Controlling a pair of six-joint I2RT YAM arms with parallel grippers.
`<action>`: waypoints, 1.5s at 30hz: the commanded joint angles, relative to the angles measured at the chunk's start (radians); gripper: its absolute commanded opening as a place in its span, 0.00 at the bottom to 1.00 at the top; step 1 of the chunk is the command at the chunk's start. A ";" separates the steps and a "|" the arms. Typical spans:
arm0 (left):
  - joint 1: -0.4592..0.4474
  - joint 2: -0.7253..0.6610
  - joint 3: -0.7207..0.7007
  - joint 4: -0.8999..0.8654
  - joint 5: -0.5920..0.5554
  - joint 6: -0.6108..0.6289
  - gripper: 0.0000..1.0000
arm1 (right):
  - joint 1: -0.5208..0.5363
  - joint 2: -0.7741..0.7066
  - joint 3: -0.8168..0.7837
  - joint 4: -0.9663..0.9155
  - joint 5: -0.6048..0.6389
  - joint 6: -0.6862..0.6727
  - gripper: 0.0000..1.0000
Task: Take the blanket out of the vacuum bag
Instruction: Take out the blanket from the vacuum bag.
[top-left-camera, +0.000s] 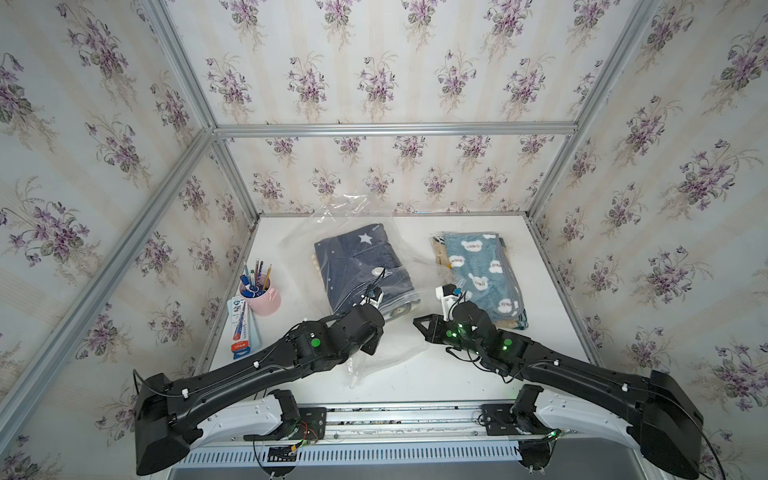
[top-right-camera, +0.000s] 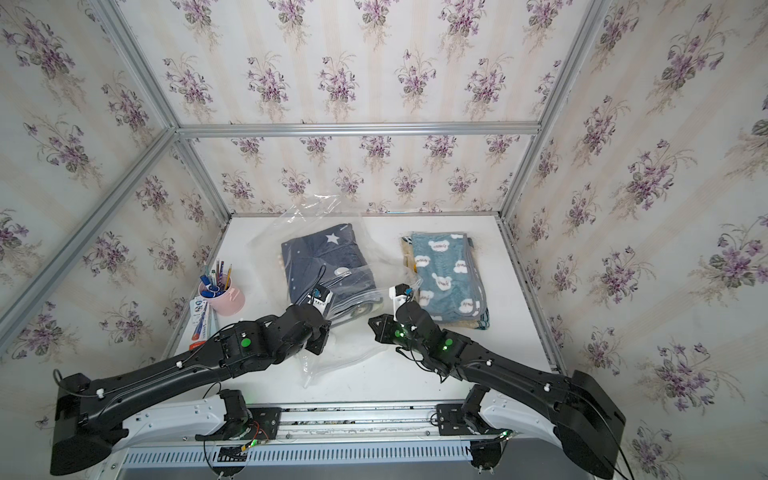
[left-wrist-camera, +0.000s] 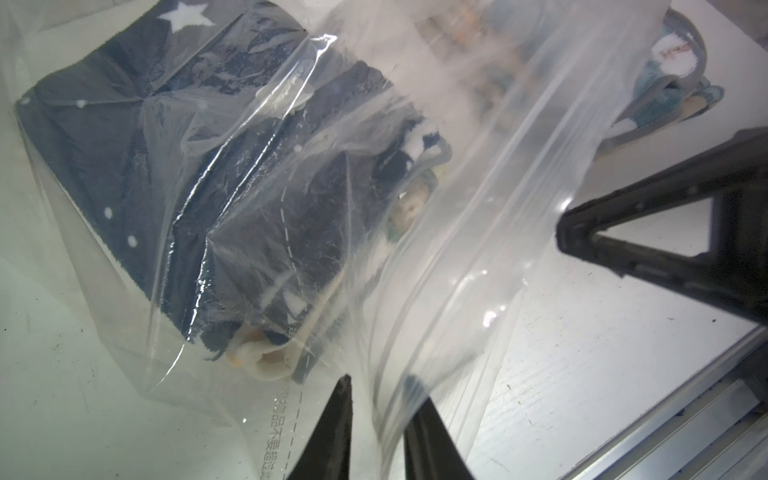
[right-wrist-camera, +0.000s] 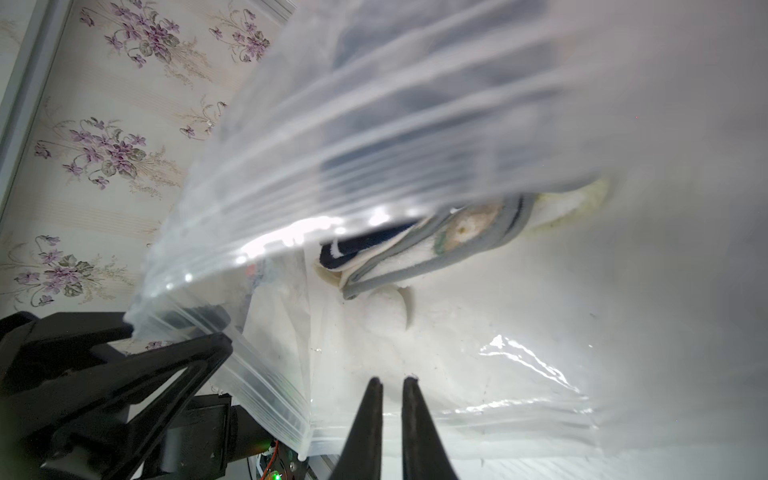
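Crinkly clear plastic, the vacuum bag (top-left-camera: 365, 266) lies mid-table around a folded navy star-print blanket (top-left-camera: 357, 257); left gripper (left-wrist-camera: 376, 384) pinches the ribbed zip edge, jaws nearly together; right gripper (right-wrist-camera: 392, 384) reaches into the bag's mouth, narrow-gapped, grip unclear; both arms stretch low, converging

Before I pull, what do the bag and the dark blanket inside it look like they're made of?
The vacuum bag looks like thin clear plastic film, glossy: it creases sharply and shows bright glare, with a ribbed zip strip at its mouth. The dark blanket looks like soft navy fleece or plush, matte and fuzzy with white stars and dots; the exact fibre can't be told.
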 joint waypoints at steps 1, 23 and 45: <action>0.000 -0.016 0.005 0.006 -0.042 0.010 0.24 | 0.047 0.073 0.021 0.126 0.004 0.016 0.12; 0.001 0.007 0.025 0.052 -0.080 0.006 0.13 | 0.203 0.344 0.026 0.233 -0.001 0.025 0.09; 0.000 -0.088 -0.009 0.031 -0.070 -0.015 0.13 | 0.148 0.479 0.220 0.144 -0.052 -0.104 0.10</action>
